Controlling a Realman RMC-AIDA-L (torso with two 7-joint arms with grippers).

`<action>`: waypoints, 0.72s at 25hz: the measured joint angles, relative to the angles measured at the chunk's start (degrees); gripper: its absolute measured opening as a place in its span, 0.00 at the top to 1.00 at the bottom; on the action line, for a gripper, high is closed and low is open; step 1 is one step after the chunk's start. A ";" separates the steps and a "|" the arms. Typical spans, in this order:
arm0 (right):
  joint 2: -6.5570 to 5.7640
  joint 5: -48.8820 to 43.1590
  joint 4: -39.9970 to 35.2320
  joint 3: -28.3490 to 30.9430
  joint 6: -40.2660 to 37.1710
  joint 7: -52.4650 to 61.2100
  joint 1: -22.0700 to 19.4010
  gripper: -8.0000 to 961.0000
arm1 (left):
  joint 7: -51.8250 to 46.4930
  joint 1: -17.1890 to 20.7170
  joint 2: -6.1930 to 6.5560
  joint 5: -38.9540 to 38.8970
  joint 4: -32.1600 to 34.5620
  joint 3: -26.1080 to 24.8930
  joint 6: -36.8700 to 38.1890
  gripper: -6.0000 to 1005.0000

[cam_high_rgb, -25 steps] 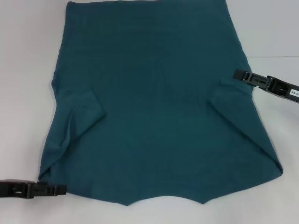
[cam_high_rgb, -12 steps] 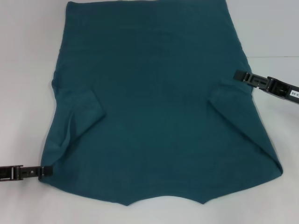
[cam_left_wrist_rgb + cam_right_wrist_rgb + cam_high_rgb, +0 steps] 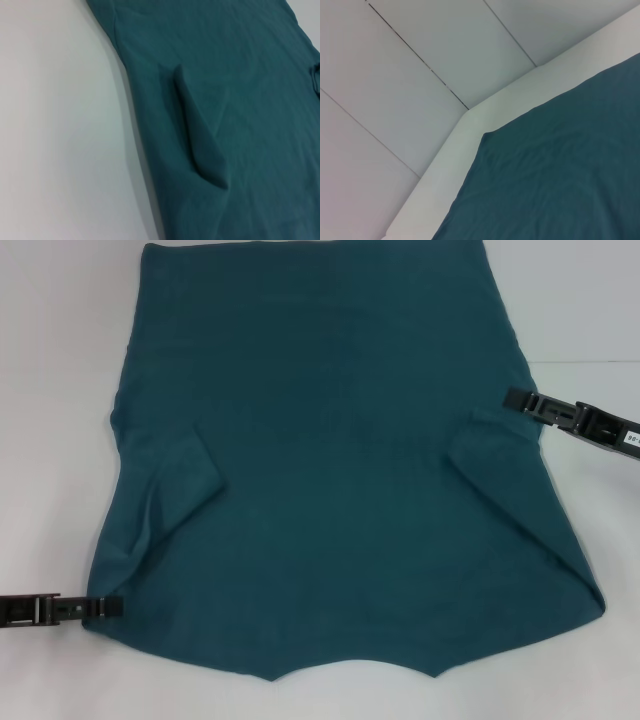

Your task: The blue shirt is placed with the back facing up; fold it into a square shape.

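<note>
The blue shirt (image 3: 330, 460) lies flat on the white table (image 3: 50, 440), plain side up, with its neckline at the near edge. Both sleeves are folded inward over the body, the left sleeve (image 3: 185, 475) and the right sleeve (image 3: 500, 460). My left gripper (image 3: 112, 607) lies low at the shirt's near-left corner, its tip touching the cloth edge. My right gripper (image 3: 515, 400) sits at the shirt's right edge, just above the folded right sleeve. The left wrist view shows the shirt (image 3: 240, 100) and the folded left sleeve (image 3: 200, 145). The right wrist view shows a far corner of the shirt (image 3: 560, 180).
Bare white table surface surrounds the shirt on the left (image 3: 50, 125) and right (image 3: 600, 320). In the right wrist view the table's edge (image 3: 470, 145) shows, with grey panelled surface (image 3: 395, 75) beyond it.
My left gripper has moved away from the front edge and drawn back to the left, then eased right to the shirt's corner. The right gripper has stayed in place. The shirt has not moved.
</note>
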 joint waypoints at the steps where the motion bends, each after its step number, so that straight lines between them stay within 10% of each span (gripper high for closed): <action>1: -0.02 0.00 0.00 0.03 0.00 0.00 0.00 0.05 | 0.00 0.00 -0.01 0.00 -0.01 0.04 0.03 0.15; 18: -0.13 0.00 0.00 0.19 0.01 0.00 0.01 0.05 | 0.33 -1.13 -0.16 -0.44 -1.05 2.99 4.23 0.15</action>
